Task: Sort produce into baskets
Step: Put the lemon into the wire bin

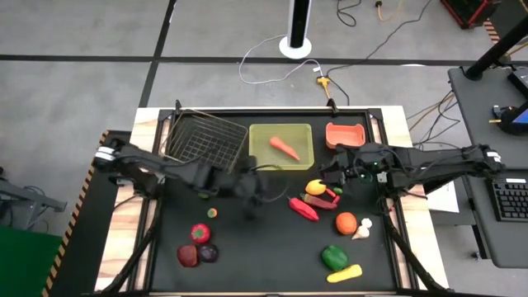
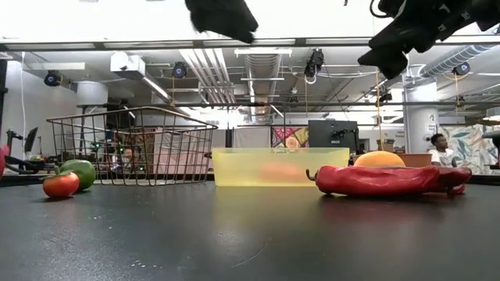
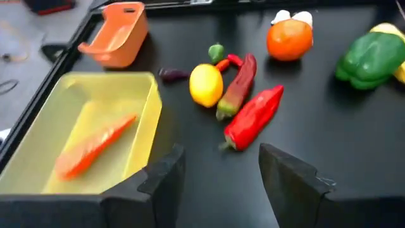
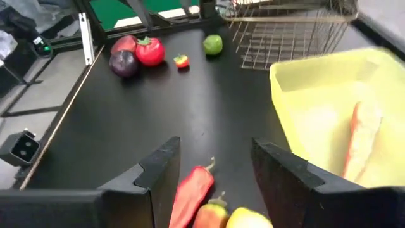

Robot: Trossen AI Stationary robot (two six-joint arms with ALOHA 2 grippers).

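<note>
Black table (image 1: 272,247): bare room at centre. Wire basket (image 1: 206,136), yellow tray (image 1: 304,155) holding carrot (image 1: 285,148), and salmon bin (image 1: 345,134) are ranged along the far edge. Left gripper (image 3: 221,183) and right gripper (image 4: 215,180): fingers parted, nothing held. Red chili (image 1: 303,209) and lemon (image 1: 315,187) lie between them.

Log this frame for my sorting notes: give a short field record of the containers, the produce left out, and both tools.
yellow tray: holds one carrot
wire basket: nothing seen inside
salmon bin: nothing seen inside
centre cluster: red pepper, lemon, red-green chili
right side: orange fruit, garlic, green pepper
left side: tomato, purple beet, lime
left tool: open, empty, above the mat beside the tray
right tool: open, empty, over the centre cluster
</note>
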